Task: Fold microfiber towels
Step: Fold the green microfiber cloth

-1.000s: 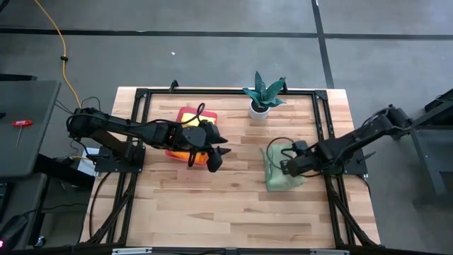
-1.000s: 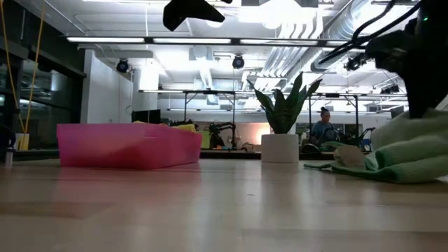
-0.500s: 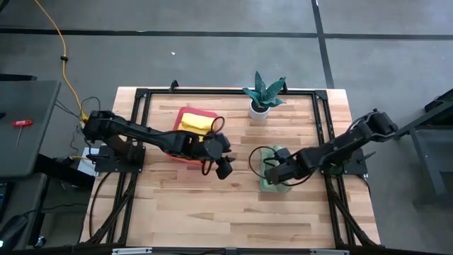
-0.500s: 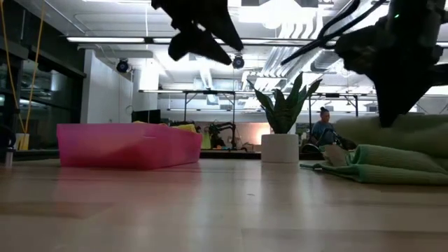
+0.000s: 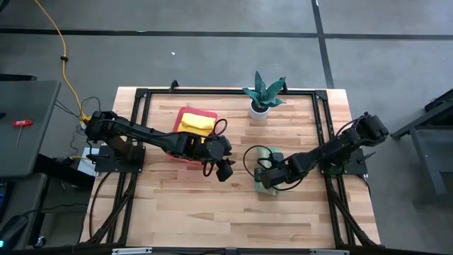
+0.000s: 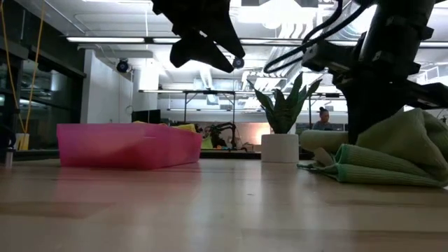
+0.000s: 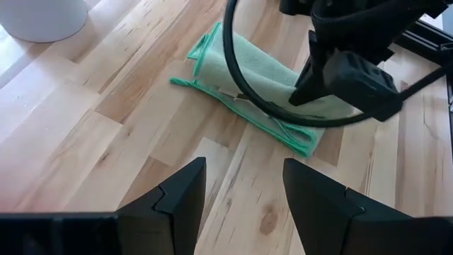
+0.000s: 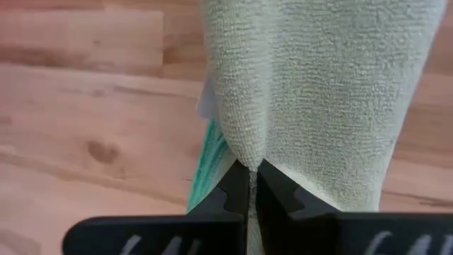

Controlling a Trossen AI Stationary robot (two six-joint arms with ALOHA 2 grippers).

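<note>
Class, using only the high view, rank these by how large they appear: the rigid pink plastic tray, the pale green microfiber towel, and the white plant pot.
1. Rigid pink plastic tray, though the left arm hides part of it.
2. Pale green microfiber towel, bunched and partly under the right gripper; its rank against the tray is unsure.
3. White plant pot, clearly smallest.

We see a pale green microfiber towel (image 8: 318, 92) with a darker teal-green stitched edge pinched between black right gripper (image 8: 253, 185) fingers. Ahead of the black left gripper (image 7: 241, 191) fingers: light, grain-streaked wooden table (image 7: 85, 142). Rigid pink plastic tray (image 6: 126, 145), yellow cloth (image 5: 197, 125) inside. White pot (image 6: 280, 148), green plant.
</note>
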